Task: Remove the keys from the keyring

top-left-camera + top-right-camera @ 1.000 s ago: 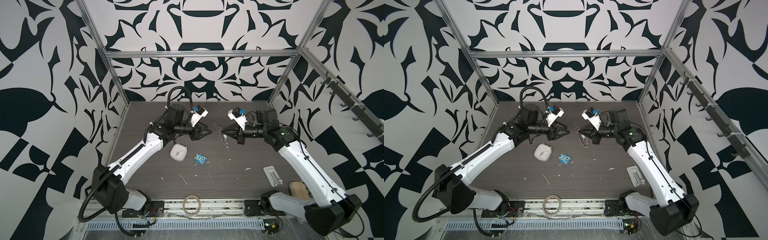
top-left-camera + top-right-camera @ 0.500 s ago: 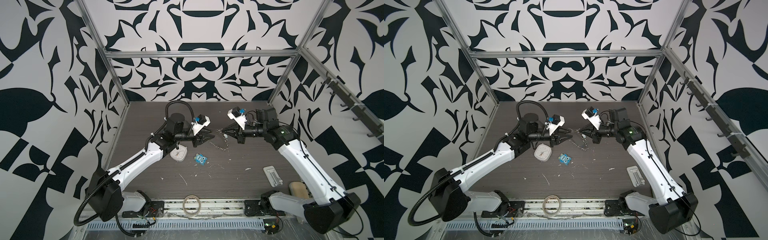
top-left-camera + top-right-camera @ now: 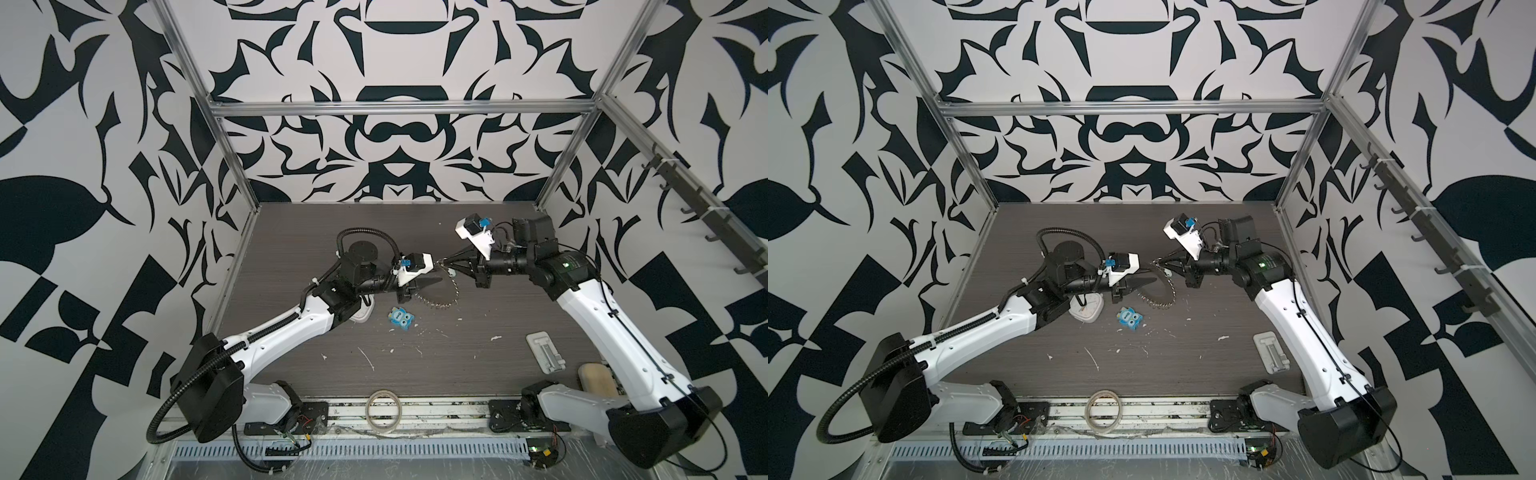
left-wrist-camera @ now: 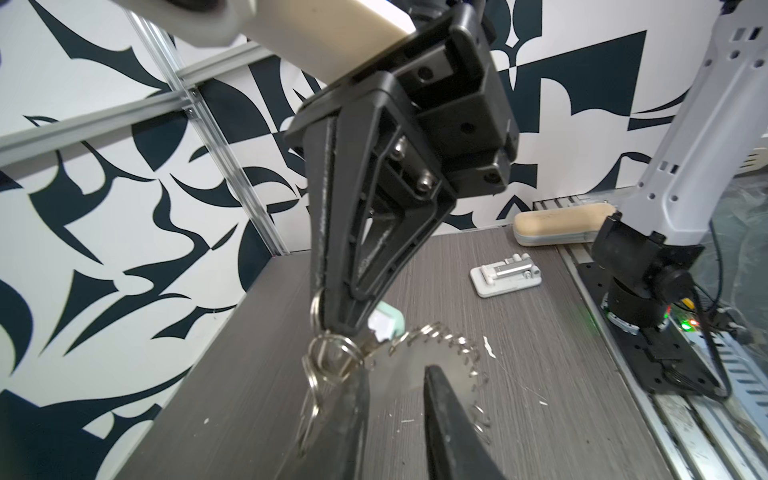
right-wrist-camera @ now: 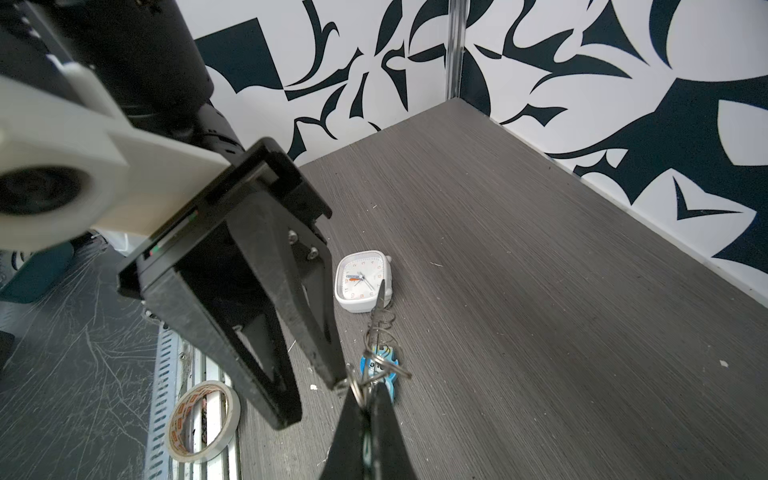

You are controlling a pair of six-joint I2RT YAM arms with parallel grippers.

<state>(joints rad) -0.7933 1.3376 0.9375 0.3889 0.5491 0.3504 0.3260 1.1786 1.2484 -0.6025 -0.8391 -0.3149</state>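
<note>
Nearest, at the front edge of the counter (image 3: pixel 457 374), lies a tape roll (image 5: pixel 181 417) with orange print on its core, too small to read. Behind it, on the right arm's side, sit a beige case (image 3: pixel 596 380) and a white latch block (image 3: pixel 545 352), and I can make out no lettering on either. Mid-counter lies a blue owl toy (image 3: pixel 402 318) with dark marks on its face but no legible word. Near it is a white clock (image 5: pixel 361 280) whose orange dial numerals are too small to read surely, and no brand shows anywhere. Above these, clear of the counter, hangs the keyring (image 4: pixel 415 349). The right tool (image 4: pixel 332 320) is pinched fully together on one small wire ring at its rim, and the disc dangles from that. The keys (image 4: pixel 384 325) hang at the same spot, the white tag just behind the right tool's tips; whether the tag is nipped too I cannot tell. The left tool (image 3: pixel 436 282) reaches in from the opposite side, fingers partly apart with a clear gap, holding nothing, the disc's rim close by. The whole load seems to rest on one thin wire, so a left grip landing on the loose fringe of rings rather than the solid rim could slip. The disc might then swing, or a hard pull could tear the wire from the right tool and drop everything onto the toy below. The tips also stand close enough to knock together.
</note>
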